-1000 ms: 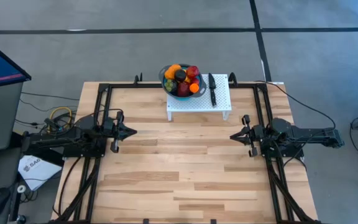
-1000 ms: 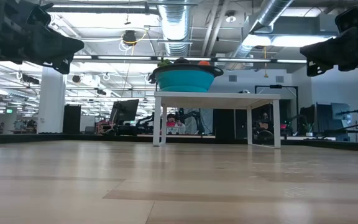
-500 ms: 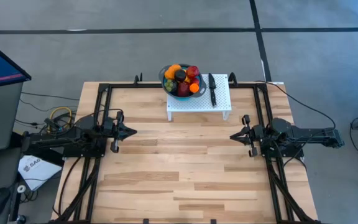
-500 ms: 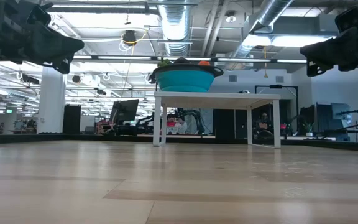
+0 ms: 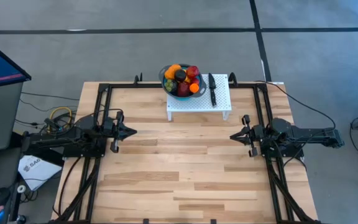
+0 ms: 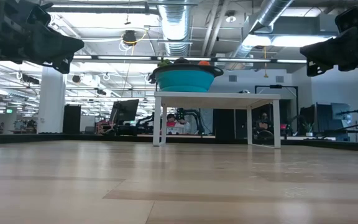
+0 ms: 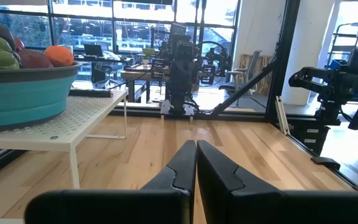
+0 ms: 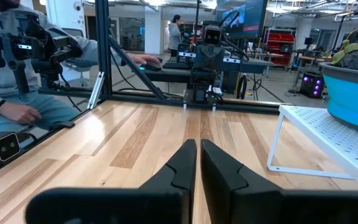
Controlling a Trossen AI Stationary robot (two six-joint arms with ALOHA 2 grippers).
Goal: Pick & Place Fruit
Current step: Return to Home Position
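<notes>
Over the wooden surface (image 5: 185, 171) the left hand (image 5: 133, 131) and right hand (image 5: 232, 136) face each other, fingers pressed together and empty, and beyond the gap between them a white shelf (image 5: 221, 102) carries the blue bowl (image 5: 166, 85) heaped with the fruit (image 5: 183, 79), a black knife (image 5: 212, 89) on the right hand's side.

Right gripper (image 8: 198, 144), 2 fingers touching, above wooden table (image 8: 129, 140).

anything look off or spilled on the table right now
Nothing stands out. The fruit sits piled inside the blue bowl on the white shelf, the black knife lies flat beside it, and the left pincer and right pincer are shut, empty, at opposite sides of the table.
</notes>
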